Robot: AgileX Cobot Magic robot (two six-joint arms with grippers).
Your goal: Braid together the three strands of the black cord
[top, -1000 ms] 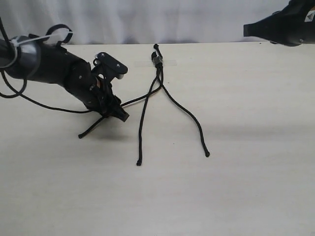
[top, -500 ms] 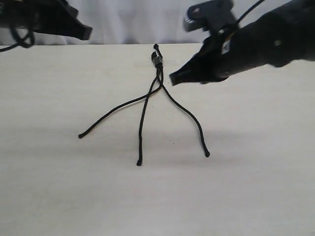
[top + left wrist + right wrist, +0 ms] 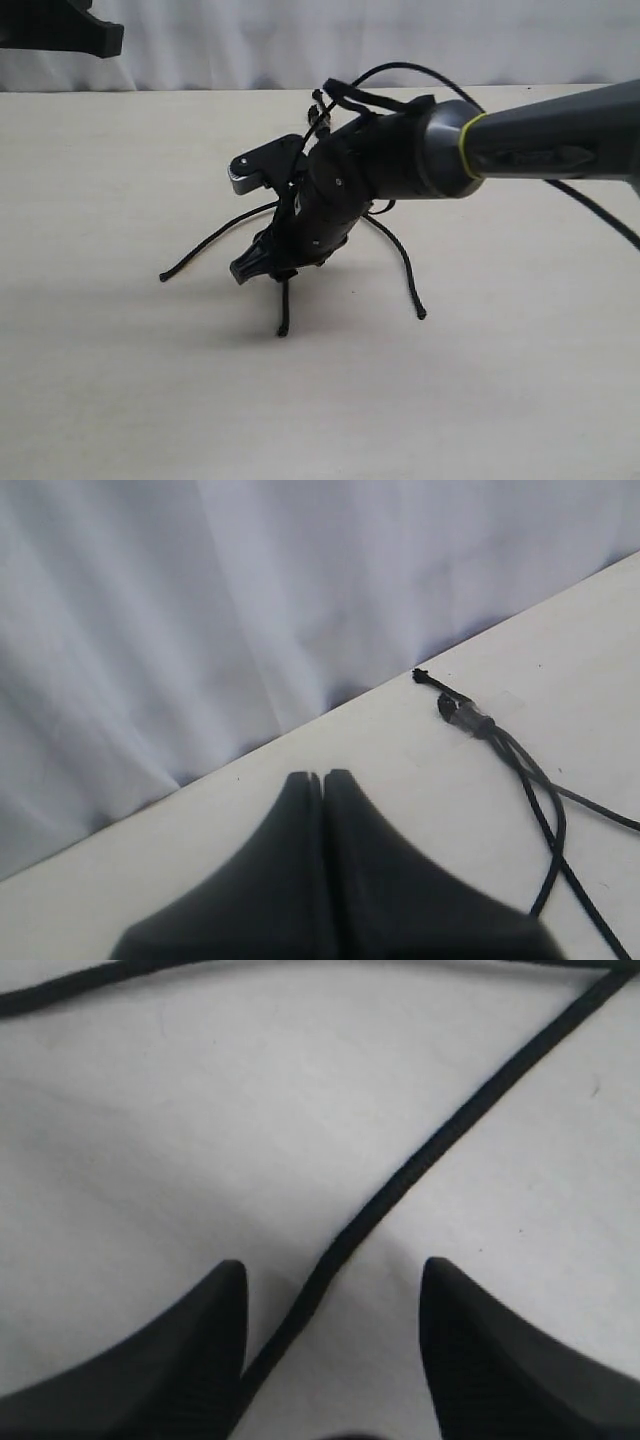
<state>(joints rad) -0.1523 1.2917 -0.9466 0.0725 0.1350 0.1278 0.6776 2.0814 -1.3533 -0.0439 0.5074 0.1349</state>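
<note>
The black cord lies on the table, its knotted end (image 3: 318, 100) at the far side, also in the left wrist view (image 3: 465, 716). Three strands fan toward the front: the left strand (image 3: 205, 249), the middle strand (image 3: 284, 308) and the right strand (image 3: 406, 266). My right gripper (image 3: 256, 269) reaches across and sits low over the middle strand. It is open (image 3: 332, 1270), and that strand (image 3: 400, 1182) runs between its fingers (image 3: 225, 1305), close to one of them. My left gripper (image 3: 322, 777) is shut on nothing, raised at the far left (image 3: 95, 38).
The right arm's body (image 3: 400, 160) covers the upper parts of the strands where they split. Its thin black cable (image 3: 420, 70) loops above it. A white curtain (image 3: 300, 40) hangs behind the table's far edge.
The left arm rose from beside the left strand and withdrew to the far left corner. The right arm swung in and came down over the middle strand. The strands lie as before.
</note>
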